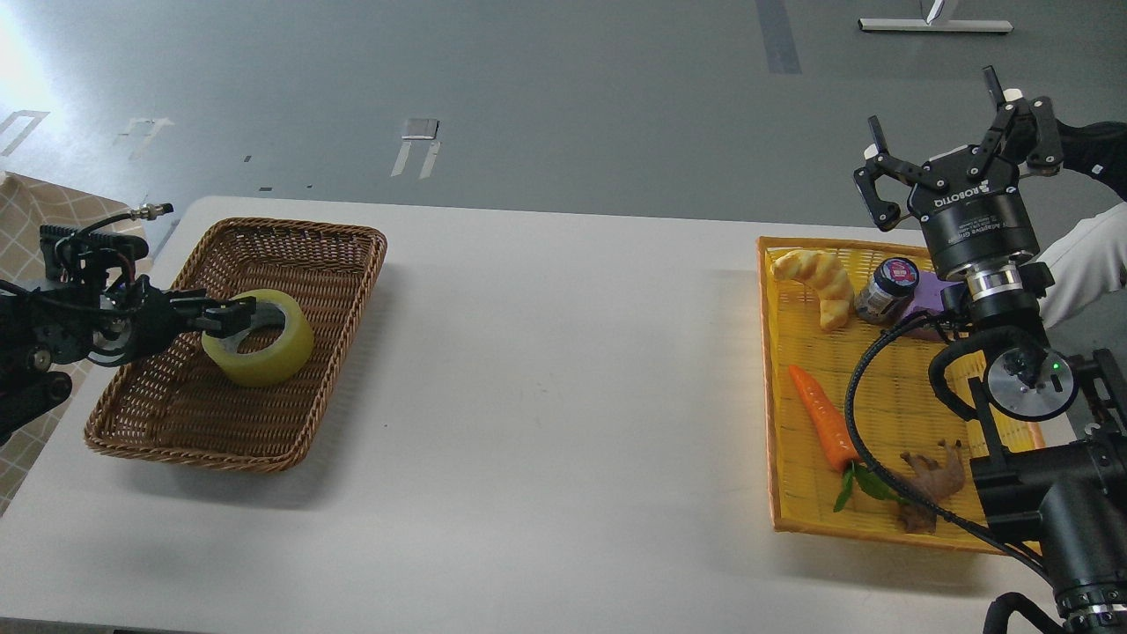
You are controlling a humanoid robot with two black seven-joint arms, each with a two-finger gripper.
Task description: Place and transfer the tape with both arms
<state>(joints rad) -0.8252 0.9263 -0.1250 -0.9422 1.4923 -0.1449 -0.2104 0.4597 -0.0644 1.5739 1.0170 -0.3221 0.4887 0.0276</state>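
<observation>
The yellow tape roll [264,348] lies tilted in the brown wicker basket [264,246] at the left of the table. My left gripper [231,317] reaches in from the left, and its fingers sit over the roll's left rim and the edge of its hole. They are dark and seen end-on, so I cannot tell whether they still grip the roll. My right gripper [946,132] is open and empty. It points upward above the far right corner of the yellow tray [770,370].
The yellow tray at the right holds a croissant [819,282], a small dark jar [887,289], a purple block [929,289], a carrot [821,427] and a brown root-like piece [931,480]. The white table [563,370] lies between basket and tray. A person's white sleeve [1087,255] shows at the right edge.
</observation>
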